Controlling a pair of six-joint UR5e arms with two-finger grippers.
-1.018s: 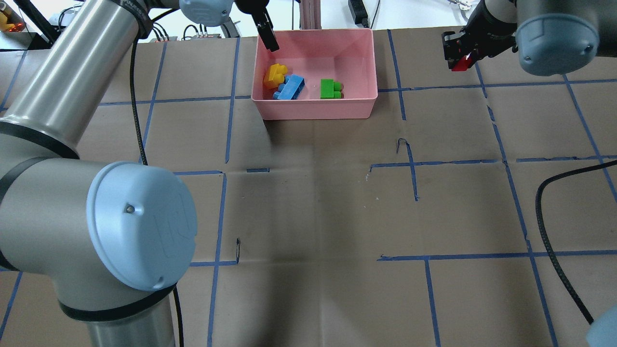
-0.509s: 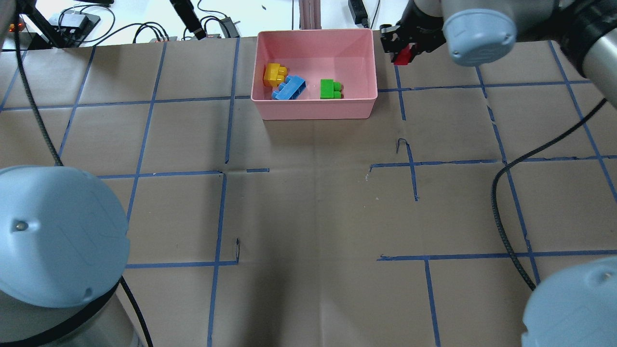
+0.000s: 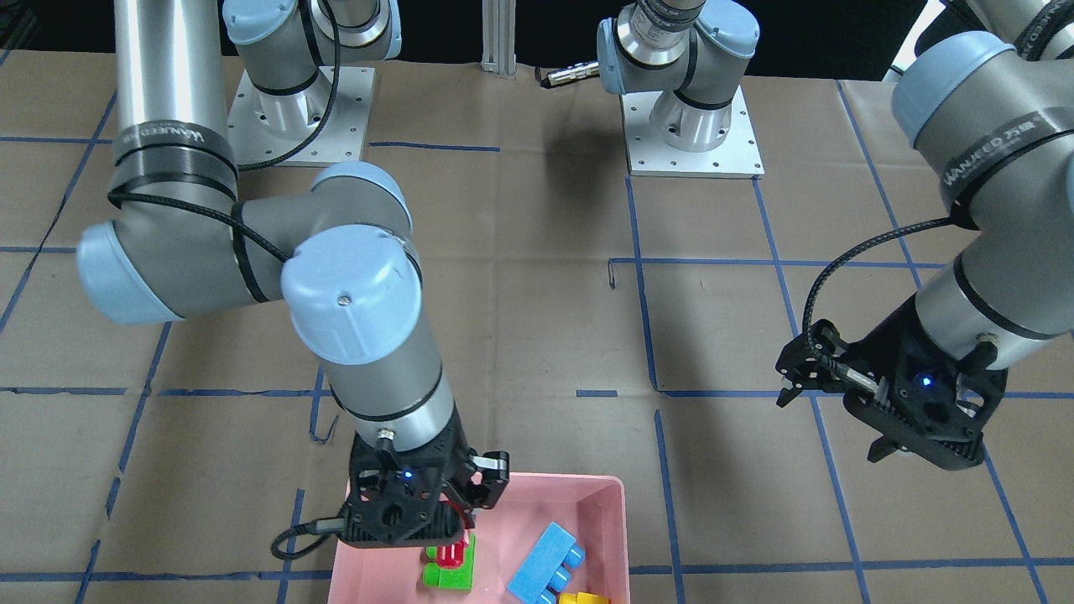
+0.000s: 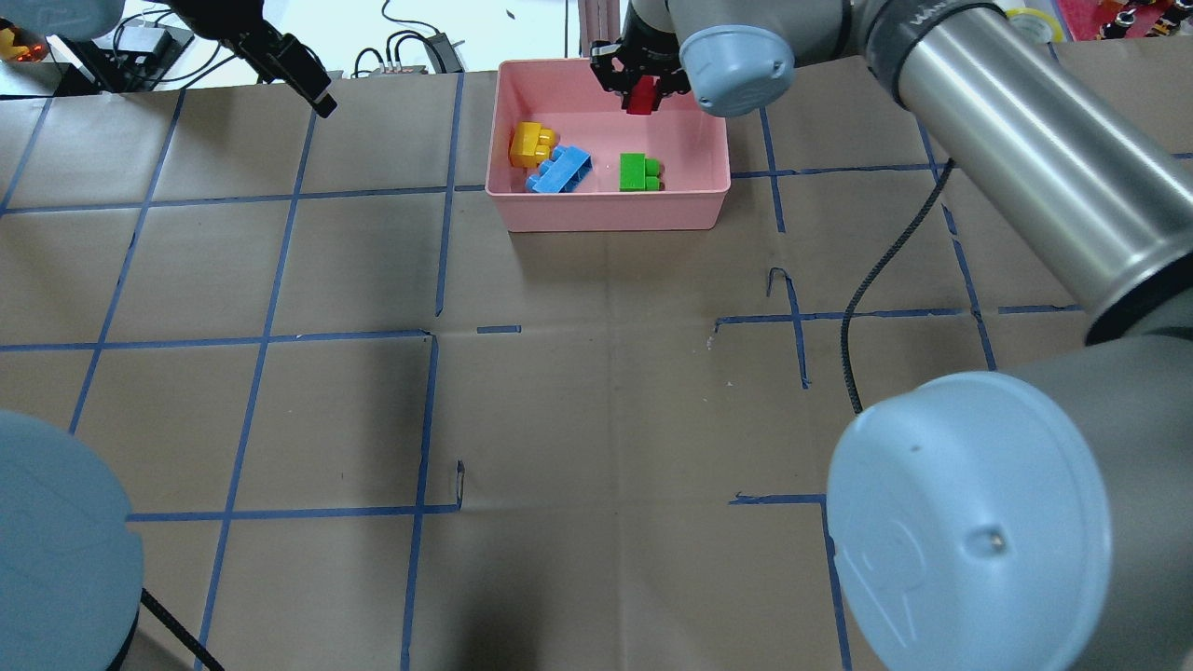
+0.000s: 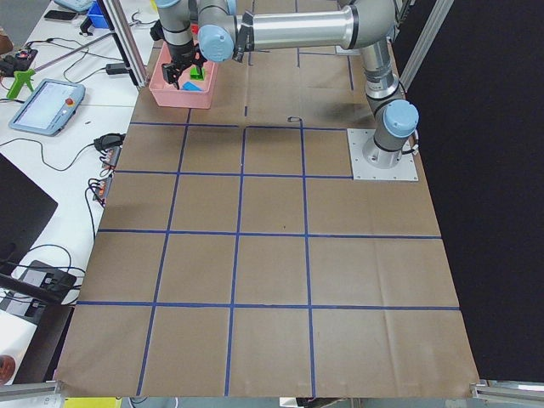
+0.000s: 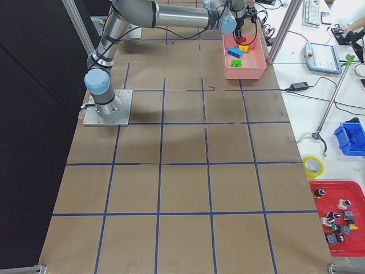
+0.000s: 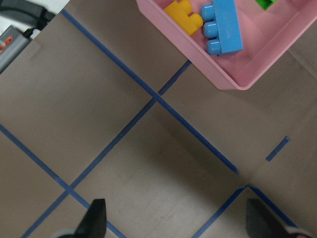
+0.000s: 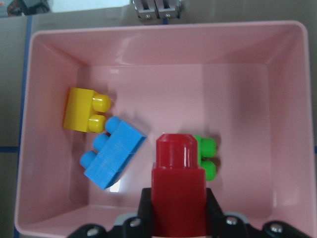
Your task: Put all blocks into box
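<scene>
**Red brick held over the box, three bricks already inside**

The right gripper (image 4: 642, 91) hangs above the far side of the pink box (image 4: 606, 211), its jaws clamped on the red block (image 8: 178, 183). The wrist camera looks straight down past the red block into the box. In the front-facing view the brick sits over the green block (image 8: 206, 156), though whether the two touch cannot be told.

The green block lies on the box floor towards the robot's right. The blue block (image 4: 559, 170) lies tilted to its left, and the yellow block (image 4: 531, 144) is right beside the blue one, nearer the left wall.

The left gripper (image 3: 831, 424) is off to the box's left, well apart from it, over the brown paper (image 4: 606, 391) with its blue tape grid. Its jaws are spread wide and hold nothing.
</scene>
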